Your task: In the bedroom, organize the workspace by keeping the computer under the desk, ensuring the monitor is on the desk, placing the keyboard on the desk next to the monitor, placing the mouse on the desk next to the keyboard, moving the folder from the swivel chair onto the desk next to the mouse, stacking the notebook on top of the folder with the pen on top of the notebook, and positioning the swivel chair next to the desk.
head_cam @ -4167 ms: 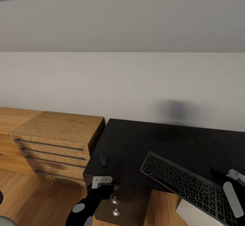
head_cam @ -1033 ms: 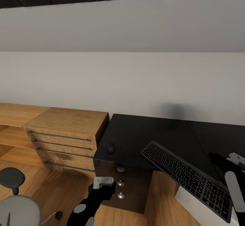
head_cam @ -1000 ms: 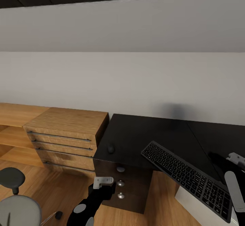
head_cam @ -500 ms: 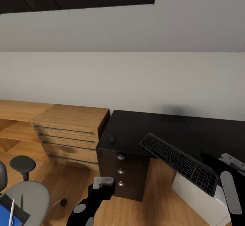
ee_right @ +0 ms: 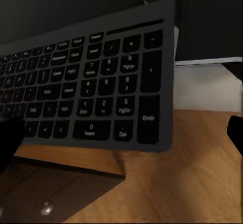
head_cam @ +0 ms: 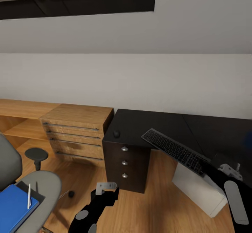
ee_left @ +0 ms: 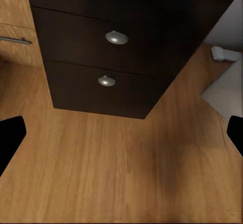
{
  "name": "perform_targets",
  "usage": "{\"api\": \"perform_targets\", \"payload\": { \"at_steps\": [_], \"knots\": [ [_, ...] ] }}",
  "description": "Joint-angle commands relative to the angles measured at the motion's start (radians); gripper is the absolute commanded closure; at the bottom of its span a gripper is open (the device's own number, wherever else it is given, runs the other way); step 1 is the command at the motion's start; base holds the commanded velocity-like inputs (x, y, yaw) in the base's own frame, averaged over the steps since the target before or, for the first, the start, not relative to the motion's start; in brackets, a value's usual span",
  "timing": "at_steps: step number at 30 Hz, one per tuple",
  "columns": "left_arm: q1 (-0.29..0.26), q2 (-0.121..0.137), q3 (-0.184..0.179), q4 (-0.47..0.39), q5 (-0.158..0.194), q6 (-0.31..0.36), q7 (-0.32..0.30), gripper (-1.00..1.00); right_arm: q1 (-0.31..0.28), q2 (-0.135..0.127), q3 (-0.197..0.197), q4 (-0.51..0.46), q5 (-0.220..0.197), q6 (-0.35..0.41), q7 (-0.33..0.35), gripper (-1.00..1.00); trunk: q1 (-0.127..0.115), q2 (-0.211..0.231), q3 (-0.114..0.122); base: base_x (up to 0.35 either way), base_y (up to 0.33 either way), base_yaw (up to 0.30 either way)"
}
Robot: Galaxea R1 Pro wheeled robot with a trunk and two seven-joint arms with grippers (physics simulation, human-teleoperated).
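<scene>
Two claws: right claw (head_cam: 229,168) open near keyboard (head_cam: 174,150), overhanging counter (head_cam: 150,126) edge; left claw (head_cam: 106,186) open, empty, mouse (head_cam: 116,134) beyond it. Step: placing keyboard; next, settle it flat.

Left arm (head_cam: 91,210) sits low at bottom center of the head view, black w/ a grey wrist bracket, gripper aimed fwd and down, fingers (ee_left: 10,138) spread wide open. Right arm (head_cam: 235,199) comes in at the bottom right corner, its gripper open.
</scene>
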Motion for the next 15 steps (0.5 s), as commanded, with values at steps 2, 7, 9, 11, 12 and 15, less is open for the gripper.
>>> {"api": "perform_targets", "payload": {
  "at_steps": [2,7,9,11,12,15],
  "knots": [
    [-0.001,0.0,-0.002,-0.001,0.011,0.003,0.009,-1.0,0.0,0.002,0.0,0.004,-0.017,0.003,-0.008,-1.0,-0.001,-0.001,-0.001,-0.335,0.013,0.0],
    [-0.001,0.001,-0.002,-0.001,0.011,0.003,0.009,-1.0,0.0,0.006,0.001,0.021,-0.024,0.003,0.008,-1.0,-0.001,-0.001,-0.001,-0.323,0.093,0.0],
    [-0.001,0.002,-0.002,-0.002,0.011,0.003,0.009,-1.0,0.0,0.007,0.001,0.054,-0.026,0.003,0.051,-1.0,-0.001,-0.001,-0.001,-0.21,0.119,0.0],
    [-0.001,0.002,-0.002,-0.003,0.011,0.003,0.009,-1.0,0.0,0.007,0.001,0.087,-0.027,0.003,0.093,-1.0,-0.001,-0.001,-0.001,-0.081,0.047,0.0],
    [-0.001,0.002,-0.002,-0.003,0.011,0.003,0.009,-1.0,0.0,0.007,0.001,0.092,-0.027,0.003,0.099,-1.0,-0.001,-0.001,-0.001,-0.044,0.025,0.0],
    [-0.001,0.002,-0.002,-0.003,0.011,0.003,0.009,-1.0,0.001,0.008,0.001,0.103,-0.027,0.003,0.113,-1.0,-0.001,-0.001,-0.001,-0.023,0.013,0.0]
  ]
}}
